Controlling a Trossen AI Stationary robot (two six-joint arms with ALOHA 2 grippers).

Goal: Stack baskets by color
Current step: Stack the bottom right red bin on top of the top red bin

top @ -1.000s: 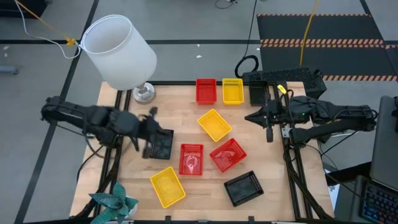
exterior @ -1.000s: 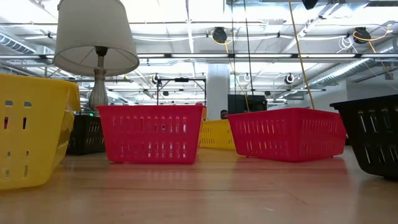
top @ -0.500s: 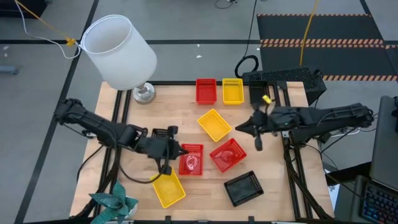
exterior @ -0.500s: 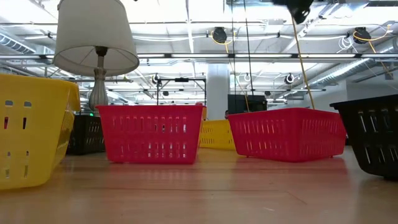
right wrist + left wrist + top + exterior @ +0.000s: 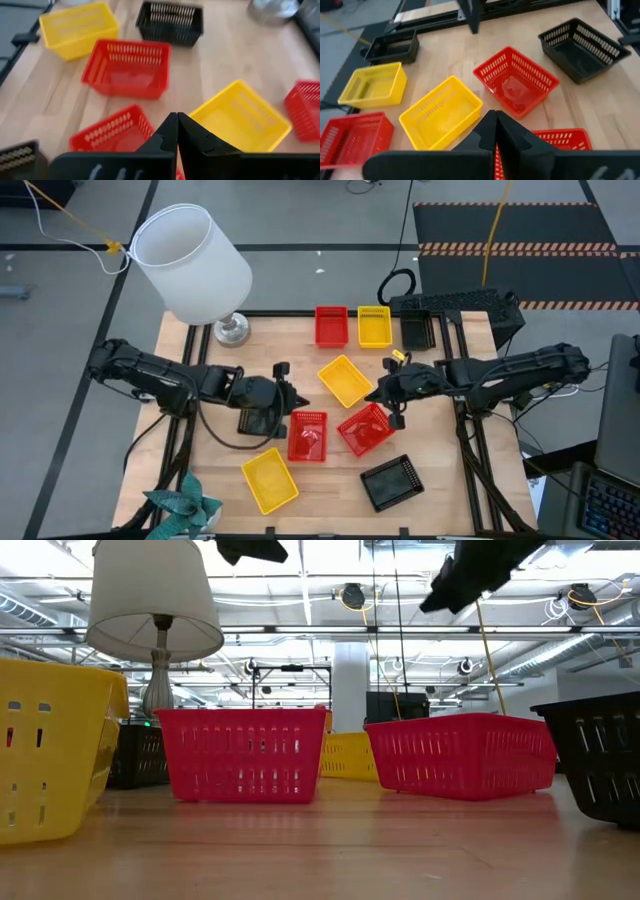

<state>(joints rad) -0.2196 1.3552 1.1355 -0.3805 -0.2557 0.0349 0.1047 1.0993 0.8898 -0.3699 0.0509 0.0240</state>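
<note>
Nine baskets lie on the wooden table. At the far edge stand a red one [image 5: 331, 326], a yellow one [image 5: 374, 326] and a black one [image 5: 415, 330]. A yellow basket [image 5: 345, 380] lies in the middle, with two red ones [image 5: 308, 435] [image 5: 366, 428] nearer. A yellow one [image 5: 269, 480] and a black one [image 5: 392, 482] sit near the front. My left gripper [image 5: 293, 398] hovers shut beside the left black basket [image 5: 256, 418]. My right gripper [image 5: 380, 394] hovers shut above the right red basket's far edge. Both are empty.
A lamp with a white shade [image 5: 190, 260] stands on its metal base [image 5: 232, 330] at the far left corner. A green plant [image 5: 185, 505] sits at the near left corner. A keyboard [image 5: 455, 304] lies beyond the far right edge. Bare wood [image 5: 470, 460] shows along the right side.
Both arms have reached in toward the table's middle and sunk. My left gripper has gone right, off the left black basket toward the red ones. My right gripper has gone left to the right red basket. Both have come into the low view's top. No basket has moved.
</note>
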